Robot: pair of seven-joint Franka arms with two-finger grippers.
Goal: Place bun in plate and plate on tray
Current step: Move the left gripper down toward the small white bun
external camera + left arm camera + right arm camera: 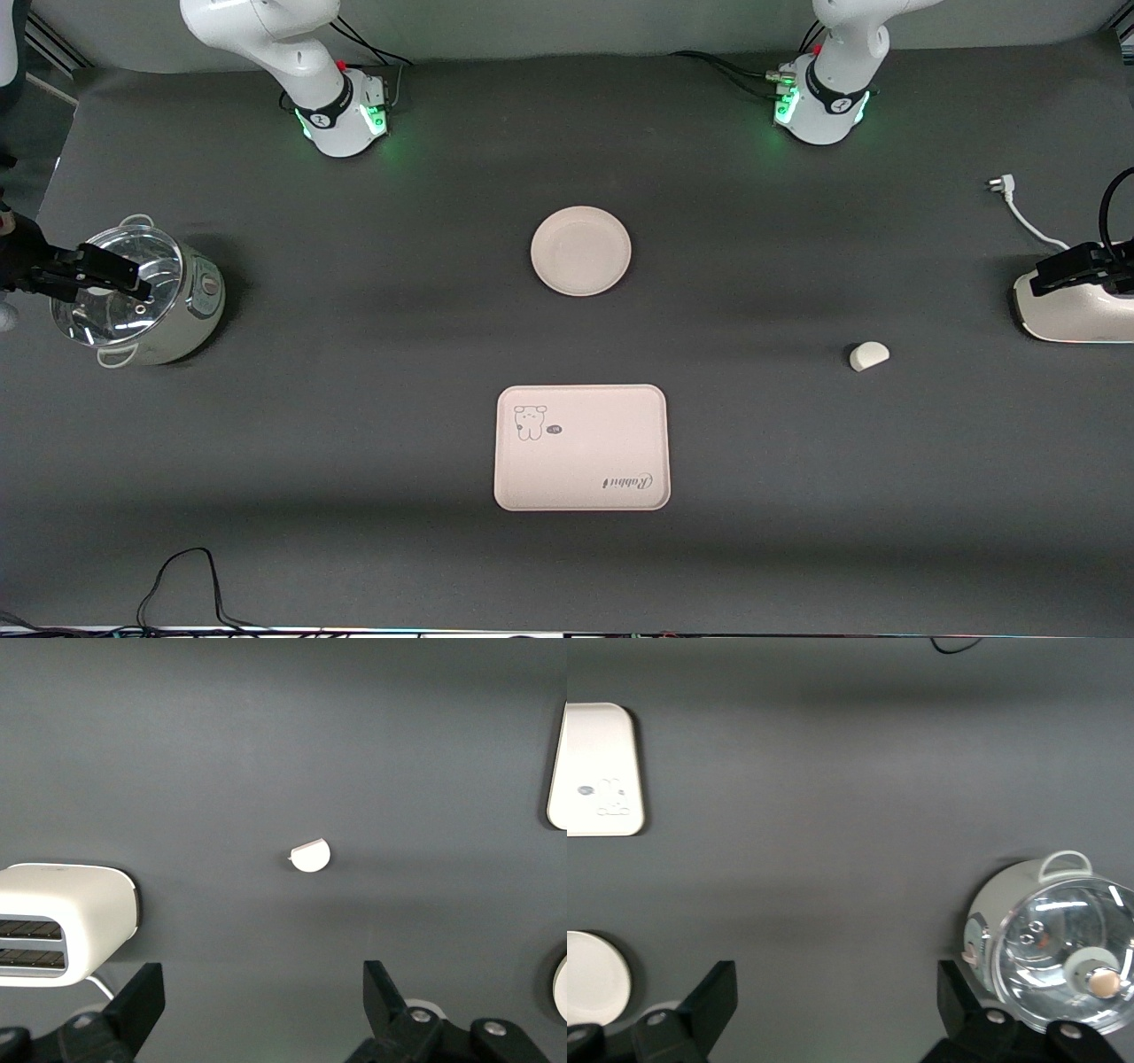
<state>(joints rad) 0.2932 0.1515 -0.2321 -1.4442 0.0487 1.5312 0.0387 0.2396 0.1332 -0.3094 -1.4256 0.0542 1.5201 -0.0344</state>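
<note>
The round cream plate [580, 251] lies empty at the table's middle. The rectangular tray [581, 447] with the rabbit drawing lies nearer to the front camera than the plate and is empty. The small off-white bun [868, 356] lies on the table toward the left arm's end. My left gripper [1059, 270] is open and empty over the white toaster, and in the left wrist view [264, 992] the bun [310, 855] lies apart from it. My right gripper [115, 270] is open and empty over the glass-lidded pot, and it also shows in the right wrist view [837, 1001].
A pot with a glass lid [133, 297] stands at the right arm's end. A white toaster [1076, 306] stands at the left arm's end, with a white plug and cord [1019, 208] beside it. A black cable [177, 585] loops near the table's front edge.
</note>
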